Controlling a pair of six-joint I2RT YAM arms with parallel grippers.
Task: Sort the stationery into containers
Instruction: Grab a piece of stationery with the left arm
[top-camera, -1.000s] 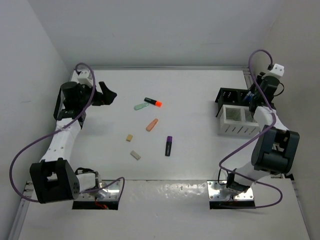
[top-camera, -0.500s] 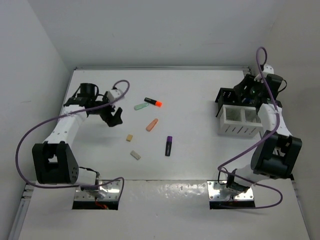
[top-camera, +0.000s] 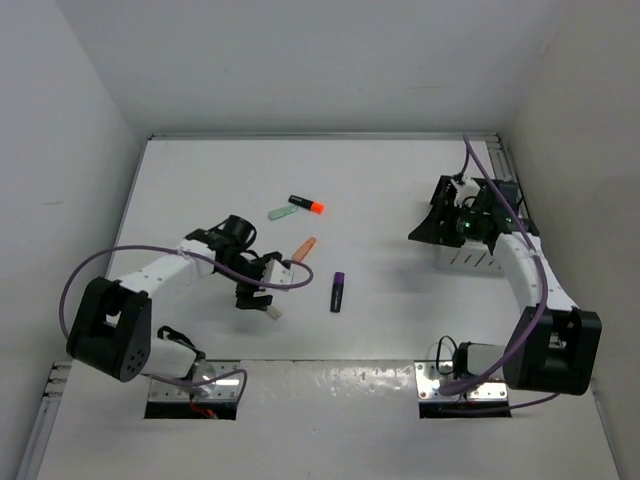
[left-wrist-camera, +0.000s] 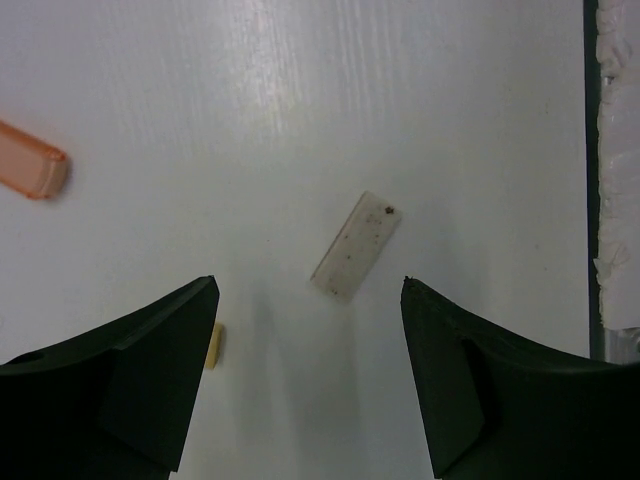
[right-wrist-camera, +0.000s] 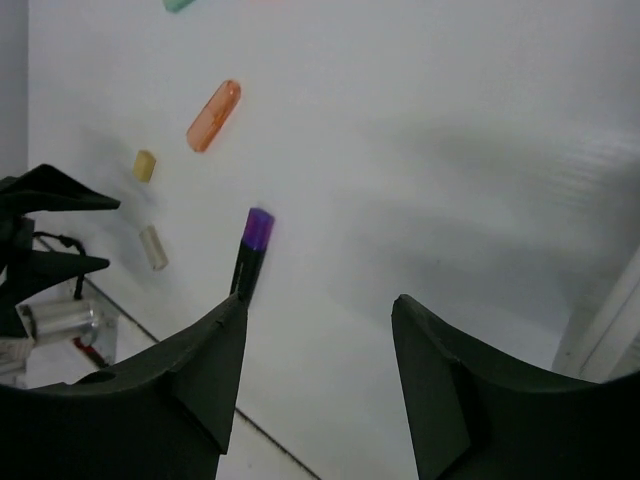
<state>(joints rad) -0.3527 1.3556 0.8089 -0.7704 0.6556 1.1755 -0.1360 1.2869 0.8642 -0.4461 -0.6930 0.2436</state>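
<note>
My left gripper (top-camera: 247, 297) hangs open over the two erasers with nothing between its fingers. In the left wrist view (left-wrist-camera: 308, 283) a speckled beige eraser (left-wrist-camera: 355, 246) lies just ahead of the fingertips, and a small yellow eraser (left-wrist-camera: 213, 346) peeks out beside the left finger. My right gripper (top-camera: 420, 232) is open and empty (right-wrist-camera: 320, 300), just left of the white slatted box (top-camera: 472, 262). A purple-black highlighter (top-camera: 338, 291) (right-wrist-camera: 250, 255), an orange one (top-camera: 304, 249), a mint one (top-camera: 281, 213) and an orange-tipped black one (top-camera: 307, 205) lie on the table. The right arm mostly hides the black organiser.
The table's near edge (left-wrist-camera: 592, 150) runs close in front of the speckled eraser. The orange highlighter (left-wrist-camera: 30, 170) lies off to the right of my left fingers. Side walls stand at the far left and right of the table.
The left arm swung from the far left wall in over the erasers, its jaws narrowing a little. The right gripper opened and moved left off the containers.
</note>
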